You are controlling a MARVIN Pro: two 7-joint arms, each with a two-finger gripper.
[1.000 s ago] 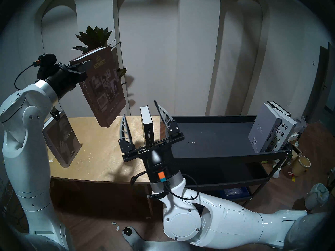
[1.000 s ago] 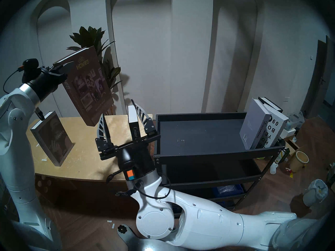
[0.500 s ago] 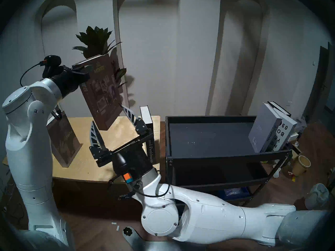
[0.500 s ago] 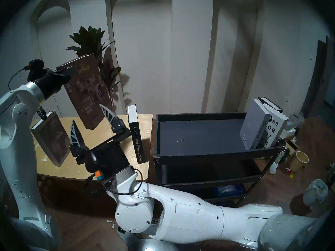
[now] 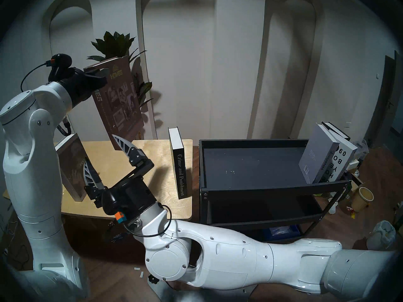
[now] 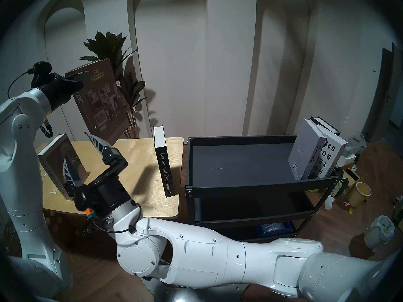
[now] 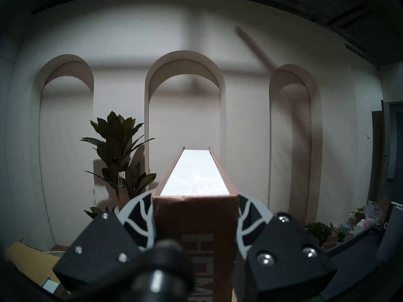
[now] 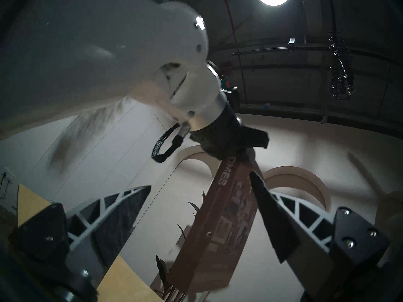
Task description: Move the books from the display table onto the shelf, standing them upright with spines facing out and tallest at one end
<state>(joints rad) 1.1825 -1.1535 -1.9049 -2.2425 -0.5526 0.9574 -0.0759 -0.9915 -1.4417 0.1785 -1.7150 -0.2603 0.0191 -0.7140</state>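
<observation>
My left gripper (image 5: 98, 73) is shut on the top of the brown "Homes" book (image 5: 117, 103), which hangs tilted above the back left of the display table (image 5: 159, 149). My right gripper (image 5: 99, 148) is open, tilted upward, its fingers below and left of the book's lower end (image 8: 218, 229), not yet around it. Black "Crime and Punishment" (image 5: 180, 168) stands upright at the table's right edge. Grey "Special Issue" (image 5: 69, 164) stands at the left, partly hidden. Grey "Discontent" (image 5: 316, 155), the white yearbook (image 5: 344, 160) and a black book (image 5: 335, 129) lean at the right end of the shelf (image 5: 272, 185).
A potted plant (image 5: 115, 44) stands behind the table, close to the held book. A cup (image 5: 363, 199), a lined bin (image 5: 381, 236) and small clutter lie on the floor right of the shelf. The shelf's top tray is bare left of the books.
My right gripper has swung left, away from "Crime and Punishment", to below the "Homes" book, staying open. My left arm has shifted the held book slightly left.
</observation>
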